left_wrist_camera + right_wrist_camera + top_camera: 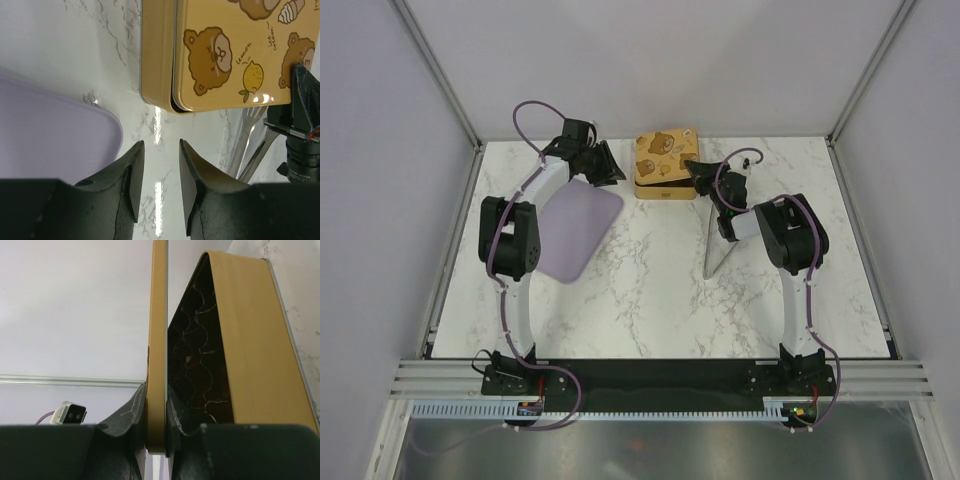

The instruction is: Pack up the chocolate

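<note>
The square gold tin [660, 185] stands at the back middle of the table. Its bear-printed lid [665, 150] lies over it, slightly ajar. My right gripper [700, 170] is shut on the lid's right rim [159, 315], which stands between the jaws of my right gripper [157, 390]. Beside it the tin's dark inside [200, 355] shows wavy paper cups; no chocolate can be made out. My left gripper [610, 168] is open and empty just left of the tin, its fingers [132, 170] over bare marble near the tin's corner [157, 55].
A flat lilac board [575, 225] lies left of centre, under my left arm, and shows in the left wrist view [50, 125]. A shiny metal utensil [720, 250] lies right of centre near my right arm. Walls close in the table on three sides.
</note>
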Robot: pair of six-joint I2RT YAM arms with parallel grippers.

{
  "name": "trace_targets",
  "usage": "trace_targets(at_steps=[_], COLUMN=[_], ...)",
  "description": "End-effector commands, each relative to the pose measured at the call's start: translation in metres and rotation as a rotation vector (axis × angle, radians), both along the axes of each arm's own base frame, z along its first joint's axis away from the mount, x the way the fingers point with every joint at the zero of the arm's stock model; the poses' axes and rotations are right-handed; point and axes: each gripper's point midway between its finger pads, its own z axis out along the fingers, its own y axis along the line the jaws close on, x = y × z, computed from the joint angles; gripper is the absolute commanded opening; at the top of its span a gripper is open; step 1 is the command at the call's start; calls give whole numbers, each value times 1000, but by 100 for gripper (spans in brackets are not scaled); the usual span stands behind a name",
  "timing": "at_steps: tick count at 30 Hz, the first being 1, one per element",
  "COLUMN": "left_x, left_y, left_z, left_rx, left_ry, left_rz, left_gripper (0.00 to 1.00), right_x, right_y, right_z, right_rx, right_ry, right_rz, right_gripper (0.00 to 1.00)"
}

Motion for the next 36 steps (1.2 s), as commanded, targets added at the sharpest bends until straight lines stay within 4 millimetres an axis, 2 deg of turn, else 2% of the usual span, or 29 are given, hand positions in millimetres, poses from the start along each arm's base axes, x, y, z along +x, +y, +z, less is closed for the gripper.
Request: trace_targets(at_steps=[1,2,3,5,6,13,17,22,29,36], left_x=[24,29,30,34,36,44,47,50,52,54], left_y=[-11,-11,-12,-15,-15,-28,-31,-33,-40,-42], left_z=[16,17,4,3,-6,7,10,2,-12,-14], left_rx=[-58,-60,-54,-64,-65,-136,-158,-168,-204,-216], left_ry=[-58,-65,-44,-46,-34,-94,-106,-94,-65,-70], left_rz=[-7,-6,-1,-7,-8,-45,-52,-49,-59,-66], left_gripper=[41,41,41,40,40,40,42,42,41,39], right_x=[1,2,2,3,4,3,0,-1,0,-5], right_y=[0,-2,-3,-1,-1,4,6,9,10,16], right_z=[10,9,9,11,11,18,30,34,28,16], right_rx=[31,31,26,22,22,80,139,146,141,135], right_ry=[-50,-49,-50,-53,-54,-67,-106,-111,-99,-67], right_rz=[22,19,21,31,34,64,79,87,75,86], right_gripper=[6,6,7,7,7,1,0,0,0,4])
